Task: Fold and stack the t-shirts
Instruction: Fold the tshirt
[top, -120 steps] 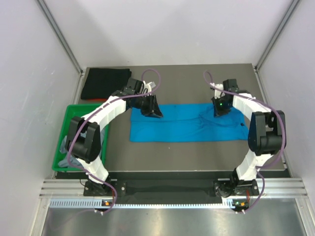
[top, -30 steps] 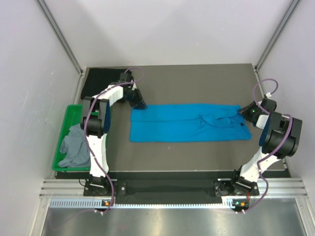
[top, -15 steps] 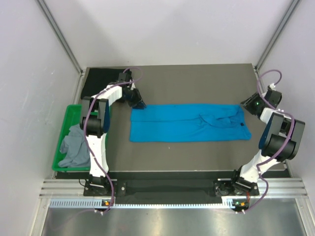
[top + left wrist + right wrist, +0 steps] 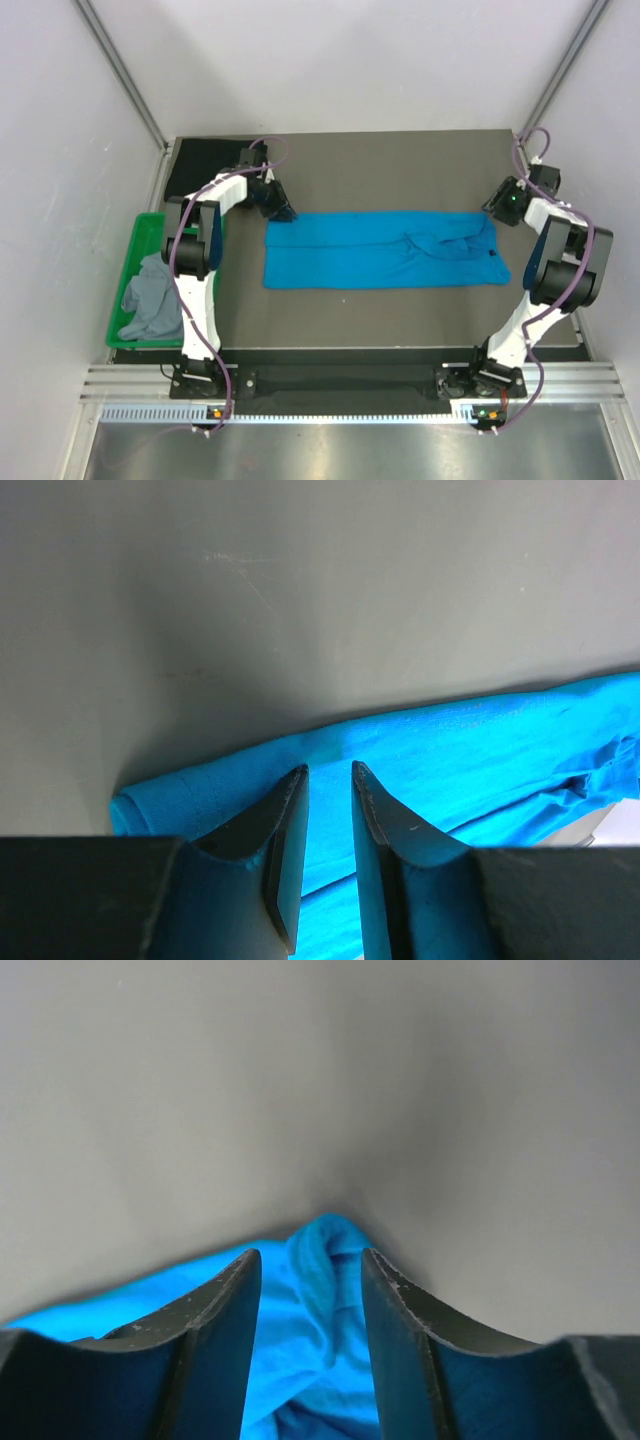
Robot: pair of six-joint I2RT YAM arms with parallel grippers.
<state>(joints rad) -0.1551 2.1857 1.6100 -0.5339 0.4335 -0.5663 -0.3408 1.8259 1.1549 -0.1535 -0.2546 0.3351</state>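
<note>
From above, the blue t-shirt (image 4: 380, 250) lies spread as a long folded band across the middle of the grey table (image 4: 400, 170), its long side running left to right. The black t-shirt (image 4: 205, 165) lies folded at the far left corner of the table, well apart from the blue one. The grey t-shirt (image 4: 150, 295) sits crumpled in the green bin (image 4: 150, 232), which stands against the table's left edge. The left gripper (image 4: 285, 213) hangs at the far left corner of the blue t-shirt and the right gripper (image 4: 492, 208) at its far right corner (each arm reaches out from its base at the near edge). In the left wrist view, the left gripper (image 4: 328, 770) has its two dark fingers a narrow gap apart, released rather than clenched. Bright blue cloth shows through the gap, and the rolled far edge of the blue t-shirt (image 4: 480, 750) runs just beyond the tips; whether the tips touch the cloth cannot be told. In the right wrist view, the right gripper (image 4: 310, 1255) stands plainly open, its fingers wide apart. The bunched corner of the blue t-shirt (image 4: 300, 1360) lies loose between and below them, against the bare table (image 4: 300, 1080).
</note>
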